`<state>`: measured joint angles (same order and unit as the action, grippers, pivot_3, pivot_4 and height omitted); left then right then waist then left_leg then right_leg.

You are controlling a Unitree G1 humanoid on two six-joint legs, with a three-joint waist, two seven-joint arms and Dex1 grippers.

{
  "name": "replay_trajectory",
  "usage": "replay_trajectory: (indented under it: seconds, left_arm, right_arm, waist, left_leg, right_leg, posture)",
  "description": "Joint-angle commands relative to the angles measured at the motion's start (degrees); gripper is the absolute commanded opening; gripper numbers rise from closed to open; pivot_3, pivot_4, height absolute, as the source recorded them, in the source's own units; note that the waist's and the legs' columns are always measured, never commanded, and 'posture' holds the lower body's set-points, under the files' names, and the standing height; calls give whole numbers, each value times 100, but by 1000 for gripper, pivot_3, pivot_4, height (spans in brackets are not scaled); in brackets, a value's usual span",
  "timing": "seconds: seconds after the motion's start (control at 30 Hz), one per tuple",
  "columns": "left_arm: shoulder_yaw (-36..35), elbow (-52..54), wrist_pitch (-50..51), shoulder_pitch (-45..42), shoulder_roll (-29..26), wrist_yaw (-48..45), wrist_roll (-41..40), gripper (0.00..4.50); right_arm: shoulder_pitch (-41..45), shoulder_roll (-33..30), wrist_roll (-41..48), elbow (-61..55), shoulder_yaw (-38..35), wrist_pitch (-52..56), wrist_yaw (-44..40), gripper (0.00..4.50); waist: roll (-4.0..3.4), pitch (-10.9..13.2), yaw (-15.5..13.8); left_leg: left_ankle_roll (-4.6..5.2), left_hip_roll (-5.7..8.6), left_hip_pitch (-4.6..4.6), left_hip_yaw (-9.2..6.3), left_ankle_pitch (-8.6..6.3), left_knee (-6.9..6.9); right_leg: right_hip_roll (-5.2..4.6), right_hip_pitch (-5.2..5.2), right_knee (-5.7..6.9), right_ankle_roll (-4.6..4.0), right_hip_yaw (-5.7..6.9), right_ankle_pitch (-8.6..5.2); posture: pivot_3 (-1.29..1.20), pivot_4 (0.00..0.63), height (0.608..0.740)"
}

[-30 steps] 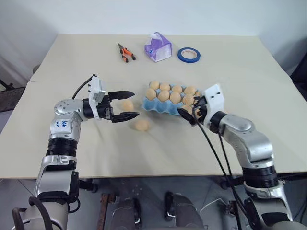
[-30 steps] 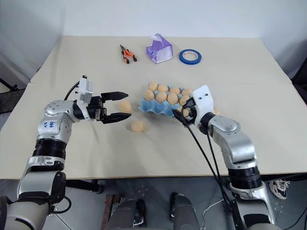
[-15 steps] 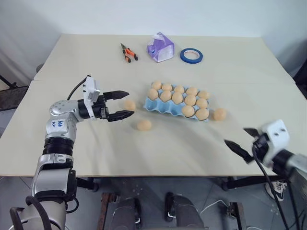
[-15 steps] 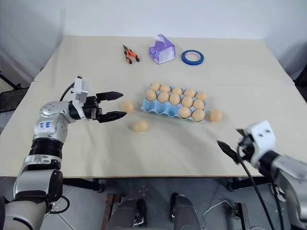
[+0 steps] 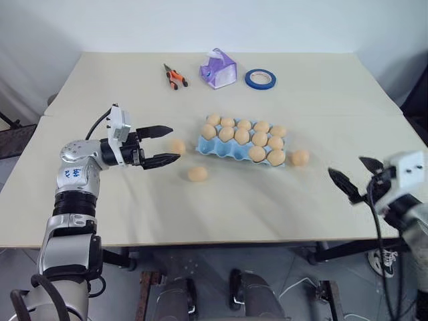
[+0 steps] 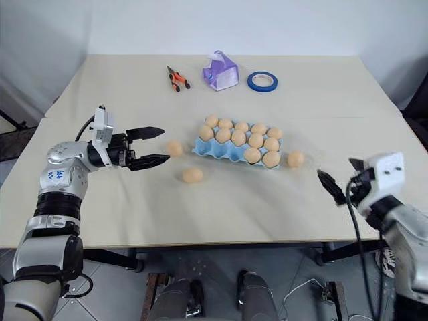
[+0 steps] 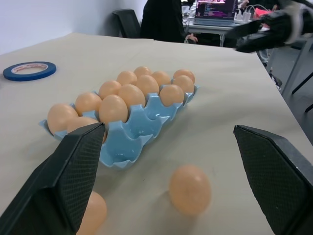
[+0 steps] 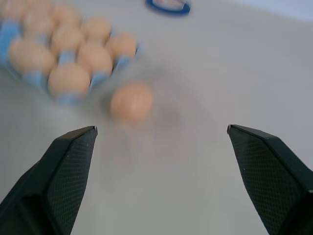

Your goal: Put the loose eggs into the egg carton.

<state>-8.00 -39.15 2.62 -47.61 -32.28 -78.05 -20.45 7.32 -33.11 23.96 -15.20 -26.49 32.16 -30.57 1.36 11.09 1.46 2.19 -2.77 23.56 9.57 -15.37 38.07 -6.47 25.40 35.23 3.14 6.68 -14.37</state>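
Sitting mid-tabletop, the egg carton (image 5: 241, 142) was a light blue moulded tray of rounded cups, lidless, with twelve smooth tan-orange ovals nested in it and its cups at the left-arm end bare. Three loose eggs lay on the matte beige tabletop (image 5: 221, 207): one egg (image 5: 177, 146) just off the carton's left end, a second egg (image 5: 197, 174) nearer the front edge, and a third egg (image 5: 299, 157) just beside the carton's right end, apart from it.

And the left pincer (image 5: 163, 144) hung level, its two black fingers spread wide, empty, pointing toward the first egg. Over at the right, the right pincer (image 6: 342, 177) gaped just as wide with nothing in it, well clear of the carton.

At the far side sat orange-handled pliers (image 5: 175, 75), a purple tissue pack (image 5: 218, 68) and a blue tape ring (image 5: 260, 79).

From the left wrist, the finger pads (image 7: 80, 166) showed a fine cross-hatched texture, and a person in dark clothing (image 7: 164, 19) sat at a laptop beyond the tabletop's end. From the right wrist, the third egg looked soft-edged against the carton's corner.
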Motion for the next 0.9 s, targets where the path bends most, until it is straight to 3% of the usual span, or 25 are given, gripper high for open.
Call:
replay_trajectory:
  seconds: [0.03,0.3,0.57,0.67,0.9]
  left_arm:
    - [-104,187,-11,-75,-75,28,-112,4500]
    - [-213,551,105,137,-153,185,-183,4500]
    - [-267,876,237,372,-182,361,-245,4500]
    - [-276,947,258,414,-178,395,-259,4500]
    - [-290,1057,276,484,-169,488,-302,4500]
  right_arm:
    - [712,319,-238,828,441,-128,463,4465]
    - [1814,748,-562,2504,961,-845,599,4465]
    - [2253,751,-822,3552,1309,-1319,455,4465]
    - [2338,732,-1054,3816,1471,-1479,532,3832]
    - [2364,693,-1077,3425,1401,-1597,598,1501]
  waist:
    - [0,0,12]
    - [-1,1,24]
    - [-2,1,34]
    - [-2,1,38]
    - [-2,1,54]
  left_leg:
    - [2,2,-1,1,2,-1]
    - [-10,5,-1,21,21,-8]
    - [-10,3,-12,31,22,-7]
    - [-10,4,-15,31,24,-7]
    - [-14,3,-18,33,25,-8]
  right_leg:
    - [-1,3,9,0,-6,0]
    - [9,17,26,4,-7,-6]
    - [8,16,32,8,-10,-5]
    - [4,16,37,7,-16,-5]
    - [4,16,39,7,-36,-5]
  posture:
    - [0,150,740]
    - [0,150,740]
    - [0,150,740]
    - [0,150,740]
    - [0,150,740]
